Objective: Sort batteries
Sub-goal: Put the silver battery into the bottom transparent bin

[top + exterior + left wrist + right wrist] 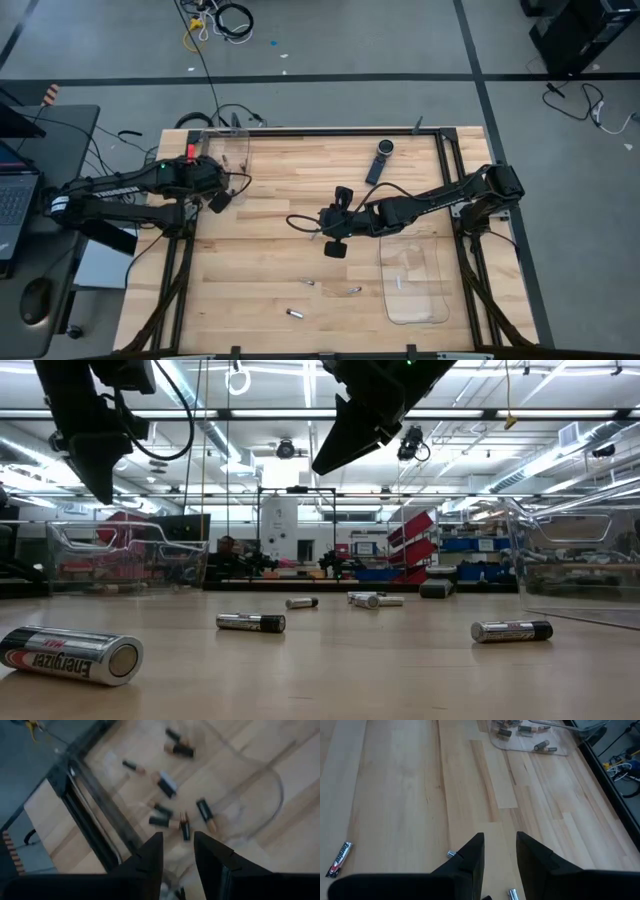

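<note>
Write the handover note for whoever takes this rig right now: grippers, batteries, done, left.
Left gripper: open, empty, above the clear tray at the table's far left corner.
Right gripper: open, empty, over mid-table.
Done: several batteries lie in the left tray; no battery in the near-right clear tray.
Left: loose batteries on the wood near the front edge, including one with a red and black label closest to the low camera.
Black device at the far edge: not a battery.

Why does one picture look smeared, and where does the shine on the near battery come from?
Left wrist view: batteries in the clear tray look streaked, likely motion blur. Low view: the nearest battery is fairly sharp, its end glinting under ceiling lights; the arms are dark silhouettes.
</note>
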